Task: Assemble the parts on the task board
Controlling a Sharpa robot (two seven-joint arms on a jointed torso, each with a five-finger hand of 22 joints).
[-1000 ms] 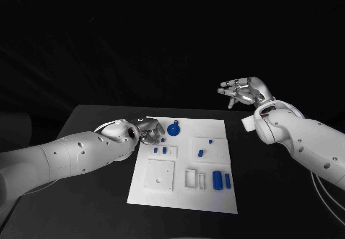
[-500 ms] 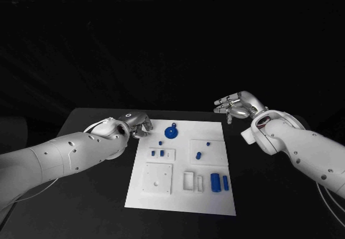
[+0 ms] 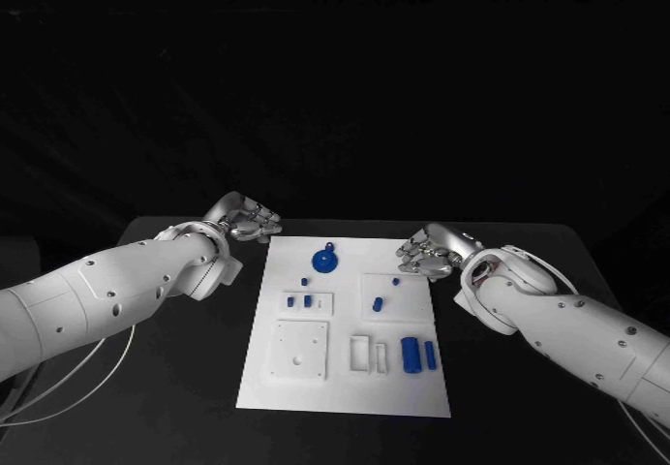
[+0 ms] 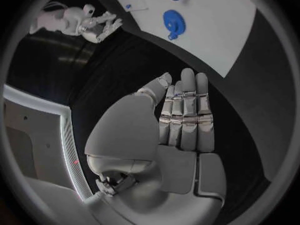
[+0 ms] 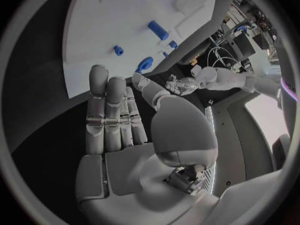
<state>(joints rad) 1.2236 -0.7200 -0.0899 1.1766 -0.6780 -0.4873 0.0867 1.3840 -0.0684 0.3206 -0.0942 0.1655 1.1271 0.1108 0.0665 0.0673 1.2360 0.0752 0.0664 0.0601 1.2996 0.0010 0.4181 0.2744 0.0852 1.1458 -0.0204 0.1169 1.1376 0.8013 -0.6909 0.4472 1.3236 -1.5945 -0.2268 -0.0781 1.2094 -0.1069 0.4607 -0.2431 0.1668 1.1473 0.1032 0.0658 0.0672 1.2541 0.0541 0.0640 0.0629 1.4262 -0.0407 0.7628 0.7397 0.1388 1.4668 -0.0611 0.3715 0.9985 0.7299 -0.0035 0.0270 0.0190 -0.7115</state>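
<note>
The white task board (image 3: 345, 383) lies mid-table. A blue round part with a small handle (image 3: 322, 260) sits near its far edge. Small blue pegs (image 3: 297, 301) stand in the left middle block, and others (image 3: 376, 304) in the right one. Two longer blue cylinders (image 3: 411, 353) lie near the right edge. My left hand (image 3: 245, 218) hovers off the board's far left corner, flat and empty, its fingers (image 4: 184, 112) straight. My right hand (image 3: 430, 250) is at the board's far right edge, also flat and empty, with fingers (image 5: 112, 117) extended. The round part (image 4: 172, 21) lies to the right of my left fingertips.
A white square plate with a small hole (image 3: 300, 350) and two narrow white frames (image 3: 369, 353) sit on the board's near half. Black table (image 3: 167, 387) surrounds the board on all sides. A cable (image 3: 70, 387) hangs under the left arm.
My left hand has drawn back from the board's far left corner, out to the left. My right hand has come down from high up to the board's far right edge.
</note>
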